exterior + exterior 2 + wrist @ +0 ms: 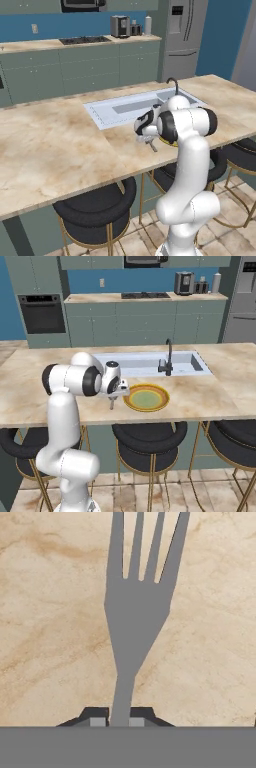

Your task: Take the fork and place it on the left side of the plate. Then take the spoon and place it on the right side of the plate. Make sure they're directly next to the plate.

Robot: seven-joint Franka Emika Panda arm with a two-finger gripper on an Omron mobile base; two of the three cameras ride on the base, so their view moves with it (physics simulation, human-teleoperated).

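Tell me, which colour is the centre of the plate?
Green, inside an orange-yellow rim; the plate shows best in the right base view.

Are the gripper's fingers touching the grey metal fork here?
Touching: in the hand view, the grey metal fork's thin handle runs down between the two dark fingertips with no gap.

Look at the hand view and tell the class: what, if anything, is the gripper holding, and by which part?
The gripper holds the fork by its thin handle, which runs between the two fingertips; the tines point away over the counter.

Fork (135,607): flat matt grey metal, smooth. Desk (50,612): polished beige marble-look stone, brown veining. Plate (146,398): smooth glazed ceramic look, orange-yellow rim.
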